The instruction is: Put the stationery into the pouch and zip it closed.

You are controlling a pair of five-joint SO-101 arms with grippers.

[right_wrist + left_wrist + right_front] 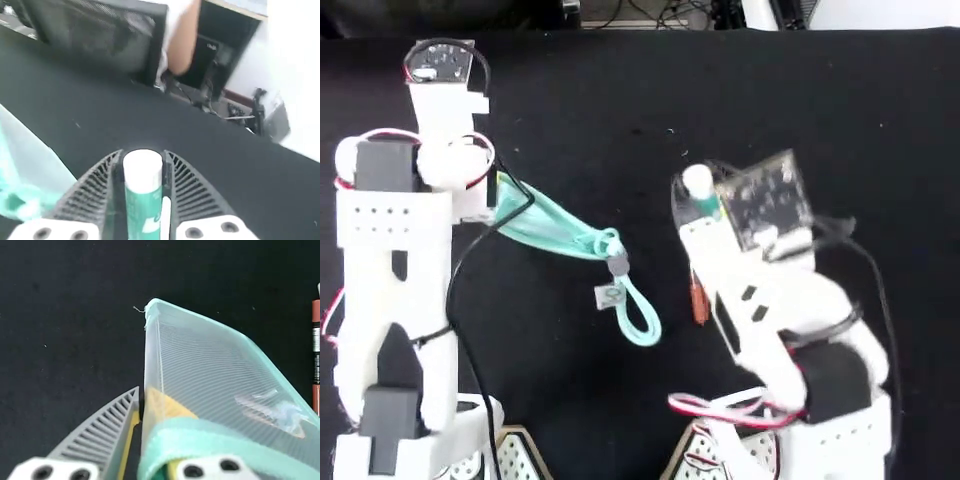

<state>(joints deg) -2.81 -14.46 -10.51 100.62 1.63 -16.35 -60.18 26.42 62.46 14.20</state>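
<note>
Over the black table (620, 100), my left claw (142, 407) pinches one end of the teal pouch (210, 370). Its loop strap (638, 318) trails toward a red pen (699, 300) lying beside my right arm. My right claw (142, 162) grips a green glue stick (142, 192), apart from the pouch.

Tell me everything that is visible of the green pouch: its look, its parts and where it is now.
The pouch is a flat case of pale mint, see-through ribbed material with a green fabric edge. One end is clamped in the jaws of the left gripper; the rest stretches out over the black table. At its free end are a grey zip pull, a small tag and a mint loop strap that lies on the table. Faint shapes show through its wall, too unclear to name.
</note>
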